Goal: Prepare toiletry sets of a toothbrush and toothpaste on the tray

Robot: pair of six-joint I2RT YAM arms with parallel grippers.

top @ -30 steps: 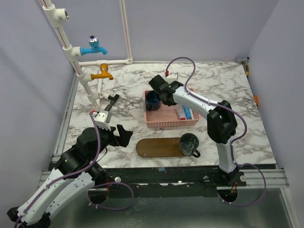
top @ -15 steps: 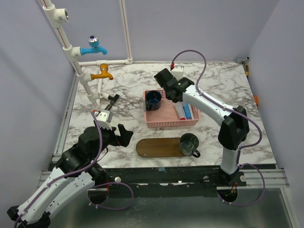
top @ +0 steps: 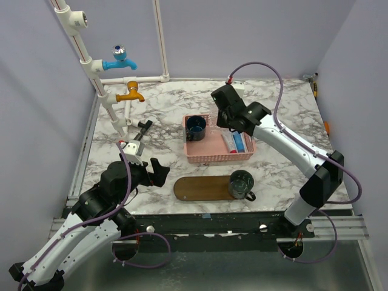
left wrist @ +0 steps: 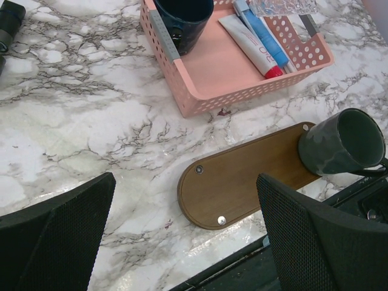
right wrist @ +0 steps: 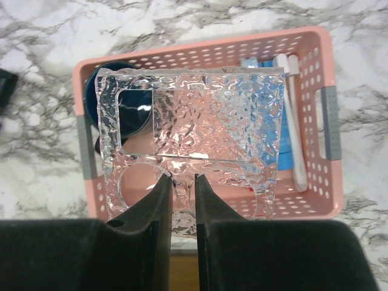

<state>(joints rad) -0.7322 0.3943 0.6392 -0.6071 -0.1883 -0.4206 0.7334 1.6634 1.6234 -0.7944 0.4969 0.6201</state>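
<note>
The dark wooden tray (top: 203,188) (left wrist: 242,182) lies near the front edge, with a dark green mug (top: 241,183) (left wrist: 342,142) on its right end. Behind it stands the pink basket (top: 217,154) (right wrist: 206,45). Inside lie the toothpaste (top: 230,143) (left wrist: 248,45), a blue tube (left wrist: 267,39), a white toothbrush (right wrist: 294,127) and a dark blue mug (top: 196,128). Over the basket, my right gripper (top: 225,115) (right wrist: 179,182) is shut on a clear textured plastic plate (right wrist: 206,127) with cutouts. Left of the tray, my left gripper (top: 154,173) (left wrist: 188,236) hangs open with nothing in it.
White pipes with a blue tap (top: 119,59) and an orange tap (top: 131,93) rise at the back left. A black object (top: 144,127) lies near the pipe's foot. The table's front edge (left wrist: 254,267) runs just below the tray.
My right gripper has risen from beside the blue mug, closing slightly on the clear plate. The left arm has not moved.
</note>
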